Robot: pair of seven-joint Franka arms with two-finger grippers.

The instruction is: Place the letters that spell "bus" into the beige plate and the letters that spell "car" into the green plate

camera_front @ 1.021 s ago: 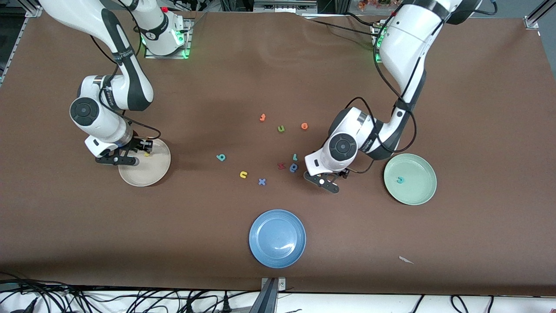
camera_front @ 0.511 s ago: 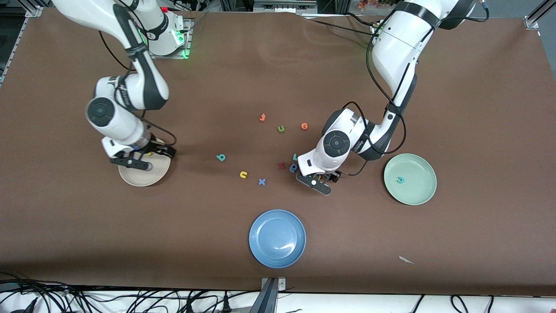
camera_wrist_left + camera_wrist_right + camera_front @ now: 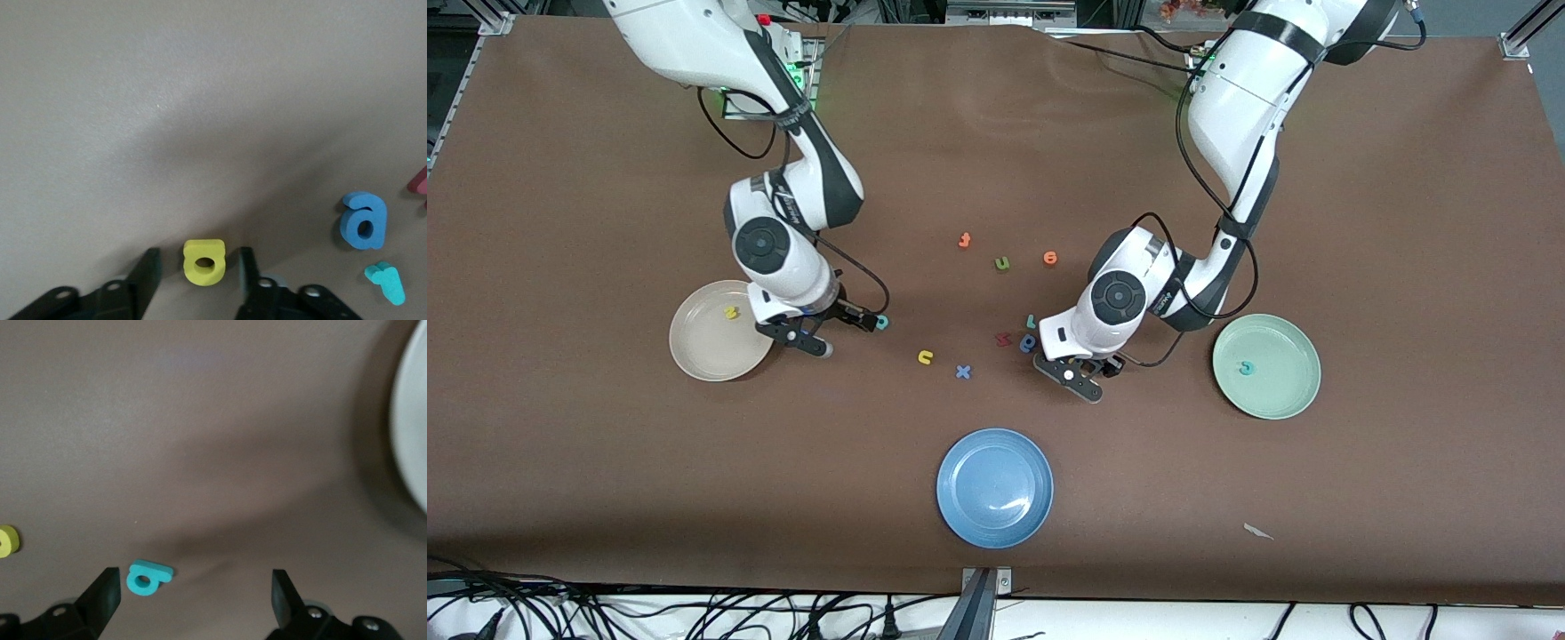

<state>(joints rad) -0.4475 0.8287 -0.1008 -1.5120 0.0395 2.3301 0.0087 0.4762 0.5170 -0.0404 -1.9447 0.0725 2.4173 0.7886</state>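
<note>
Nearest the front camera sits the blue plate (image 3: 994, 487), empty and no part of my job. Farther up, the loose letters: yellow "u" (image 3: 925, 357), blue "x" (image 3: 962, 372), then the red letter (image 3: 1002, 339), the blue rounded letter (image 3: 1028, 342) and the thin teal "r" (image 3: 1031, 321) bunched together. My left gripper (image 3: 1087, 374) is down at the table just beside that bunch; the left wrist view shows the yellow "a" (image 3: 205, 262) lying flat between its jaws, a sliver of gap on each side, so partly spread and not yet pinching as far as I can judge. Risk here: the foam piece is tiny, so an off-centre close could flick it out or tip it on edge; the blue letter (image 3: 363, 221) is near enough to be nudged. My right gripper (image 3: 824, 332) hangs low, jaws spread wide and empty, with the teal "b" (image 3: 148, 577) close inside one finger rather than centred; closing now could shove it aside. The beige plate (image 3: 694, 351), toward the right arm's end, holds the yellow "s" (image 3: 731, 312); the green plate (image 3: 1280, 400), toward the left arm's end, holds the teal "c" (image 3: 1246, 367). Farthest lie the green "u" (image 3: 1002, 262) and two orange letters.
</note>
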